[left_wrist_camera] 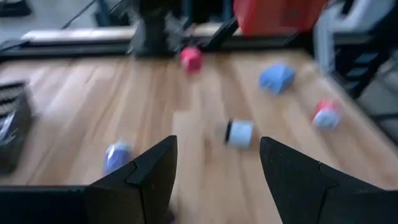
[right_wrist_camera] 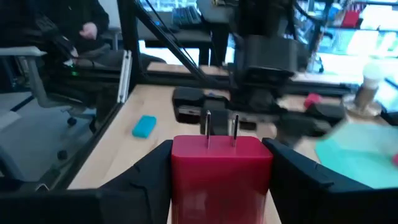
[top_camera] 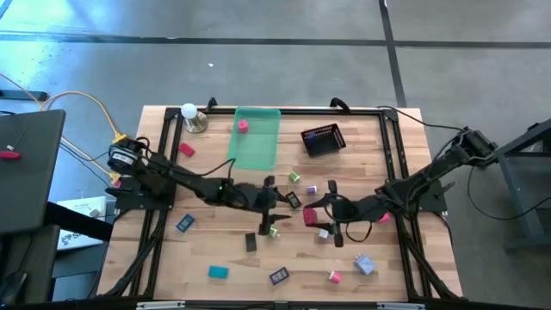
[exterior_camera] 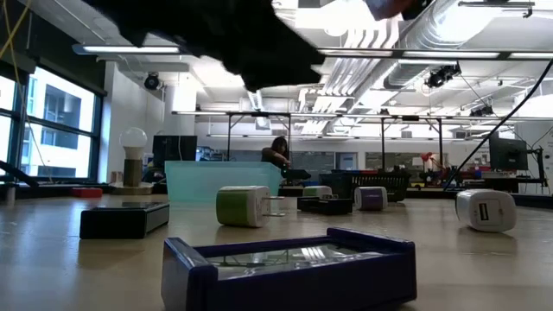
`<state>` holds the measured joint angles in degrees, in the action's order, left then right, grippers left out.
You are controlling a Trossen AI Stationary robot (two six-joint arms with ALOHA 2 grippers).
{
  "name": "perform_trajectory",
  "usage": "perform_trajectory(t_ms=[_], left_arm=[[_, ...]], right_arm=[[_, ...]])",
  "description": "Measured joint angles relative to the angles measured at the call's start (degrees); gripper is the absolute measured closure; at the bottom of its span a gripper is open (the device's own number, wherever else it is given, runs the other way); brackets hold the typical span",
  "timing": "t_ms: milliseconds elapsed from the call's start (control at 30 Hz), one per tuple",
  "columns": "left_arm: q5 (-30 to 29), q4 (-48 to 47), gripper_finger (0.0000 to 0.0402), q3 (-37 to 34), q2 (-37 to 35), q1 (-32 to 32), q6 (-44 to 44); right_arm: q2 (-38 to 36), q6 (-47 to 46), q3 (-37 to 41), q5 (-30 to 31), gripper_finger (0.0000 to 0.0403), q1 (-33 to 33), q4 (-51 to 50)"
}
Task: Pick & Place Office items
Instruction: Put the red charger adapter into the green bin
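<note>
Gripping a red plug block (right_wrist_camera: 221,167), the right end effector (right_wrist_camera: 221,180) is holding it clamped between its two fingers, the block's two metal prongs standing up past the fingertips; we are seeing no brand or writing we can read on it or anywhere else. In the high view the right end effector (top_camera: 330,215) is hanging over the middle of the worktop (top_camera: 164,258). Just beside it, the left end effector (top_camera: 269,207) is waiting with its fingers (left_wrist_camera: 146,177) spread apart and nothing between them. Around them the other office items are lying scattered: a teal piece (top_camera: 218,272) and a pink piece (top_camera: 334,276) near the front edge, a lavender piece (top_camera: 363,263) close by, and a pink piece (top_camera: 244,126) inside the green tray (top_camera: 258,151). Behind, the black mesh basket (top_camera: 323,139) is sitting beside the tray.
</note>
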<state>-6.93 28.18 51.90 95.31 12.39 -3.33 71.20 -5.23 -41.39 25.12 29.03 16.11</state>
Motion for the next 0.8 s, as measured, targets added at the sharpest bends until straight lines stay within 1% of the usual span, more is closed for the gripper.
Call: perform_trajectory(t_ms=[100, 133, 233, 333, 467, 600, 667, 800], left_arm=[[7.98, 3.18, 0.0181, -0.01, 0.13, -1.84, -0.13], [9.83, 4.23, 0.0181, -0.01, 0.13, -2.35, -0.13], [12.54, 5.47, 0.0176, 0.00, 0.13, -2.98, 1.48], [12.58, 7.26, 0.0157, -0.01, 0.13, -2.80, 3.32], [11.11, 8.79, 0.0112, -0.01, 0.13, -1.85, 5.25], [10.51, 11.91, 0.0072, -0.01, 0.13, -1.34, 5.16], [8.66, 13.79, 0.0062, -0.01, 0.13, -1.34, 3.38], [4.35, 15.87, 0.0058, -0.01, 0.13, -1.42, -0.54]], right_arm=[[0.00, 0.91, 0.00, 0.08, 0.0204, 0.11, 0.07], [0.00, 0.97, 0.00, 0.07, 0.0204, 0.09, 0.03], [0.00, 0.99, 0.00, 0.07, 0.0204, 0.09, 0.22], [0.00, 1.41, -0.01, 0.06, 0.0204, 0.09, 0.46], [0.00, 3.52, 0.00, 0.07, 0.0204, 0.07, 2.60], [0.48, 6.21, -0.02, 0.03, 0.0204, -0.27, 5.41], [0.80, 6.91, -0.02, 0.03, 0.0204, -0.59, 6.35], [1.58, 7.09, -0.02, 0.09, 0.0204, -2.13, 8.22]])
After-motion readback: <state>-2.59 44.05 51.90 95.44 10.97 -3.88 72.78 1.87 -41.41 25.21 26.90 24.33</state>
